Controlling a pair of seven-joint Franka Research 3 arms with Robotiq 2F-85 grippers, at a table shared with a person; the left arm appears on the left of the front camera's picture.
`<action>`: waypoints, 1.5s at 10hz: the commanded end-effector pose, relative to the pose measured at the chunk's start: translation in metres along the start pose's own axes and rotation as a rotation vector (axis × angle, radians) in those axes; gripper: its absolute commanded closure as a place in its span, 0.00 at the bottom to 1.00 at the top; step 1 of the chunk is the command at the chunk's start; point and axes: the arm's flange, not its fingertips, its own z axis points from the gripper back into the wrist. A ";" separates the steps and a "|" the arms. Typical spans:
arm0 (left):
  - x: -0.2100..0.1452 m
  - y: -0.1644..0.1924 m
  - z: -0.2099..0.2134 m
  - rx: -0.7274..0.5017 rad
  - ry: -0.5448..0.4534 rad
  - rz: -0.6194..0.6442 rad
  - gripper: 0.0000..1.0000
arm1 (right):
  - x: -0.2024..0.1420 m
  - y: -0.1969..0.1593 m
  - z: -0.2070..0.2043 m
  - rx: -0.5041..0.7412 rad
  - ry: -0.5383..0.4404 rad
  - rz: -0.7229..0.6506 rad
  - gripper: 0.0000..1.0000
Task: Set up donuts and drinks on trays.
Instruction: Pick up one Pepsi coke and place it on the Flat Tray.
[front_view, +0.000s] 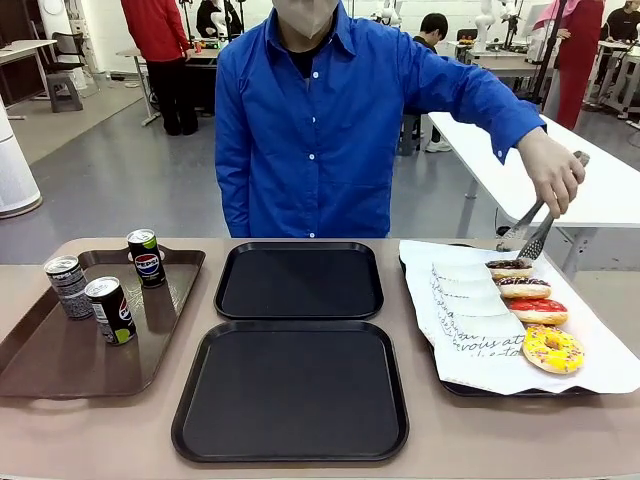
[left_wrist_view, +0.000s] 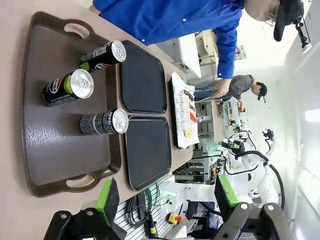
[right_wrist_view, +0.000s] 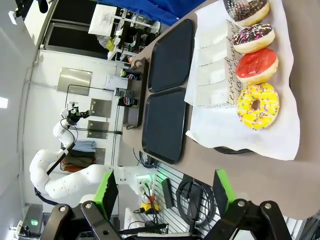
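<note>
The left hand (left_wrist_view: 166, 196) is held wide open over the desk (front_view: 100, 430), with nothing between its green pads (left_wrist_view: 107, 197). The right hand (right_wrist_view: 164, 189) is likewise spread open and empty.

Four donuts (front_view: 538, 311) are laid in a row on the white-paper-lined tray (front_view: 480, 365), to the right of the near black tray (front_view: 290, 390). The chocolate donut (front_view: 510, 267) at the far end of the row is met by tongs (front_view: 530, 238) held in the person's hand (front_view: 555, 172). Whether the tips touch it cannot be told.

Three cans (front_view: 110, 309) are stood upright on the brown tray (front_view: 60, 350), to the left of the near black tray. The far black tray (front_view: 300, 280) is placed just beyond the near black tray, their rims just beside each other. Nothing is set on either one.

The task is judged to be at its very start, with the first donut being picked by the person and no drink yet moved. The next move is thought to call for one can to be closed on by the left hand around its body. The can would need to be kept upright, carried rightward and set down inside the near black tray, clear of the spot where a donut is to be laid.
</note>
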 end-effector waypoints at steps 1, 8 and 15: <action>0.000 0.000 0.000 0.000 0.000 0.000 0.00 | 0.001 0.000 0.001 0.022 -0.008 0.019 0.00; -0.010 -0.170 -0.036 0.476 0.088 -0.404 0.00 | 0.001 0.000 0.001 0.022 -0.008 0.019 0.00; -0.021 -0.160 -0.224 0.931 0.179 -0.479 0.00 | 0.001 0.000 0.001 0.022 -0.008 0.019 0.00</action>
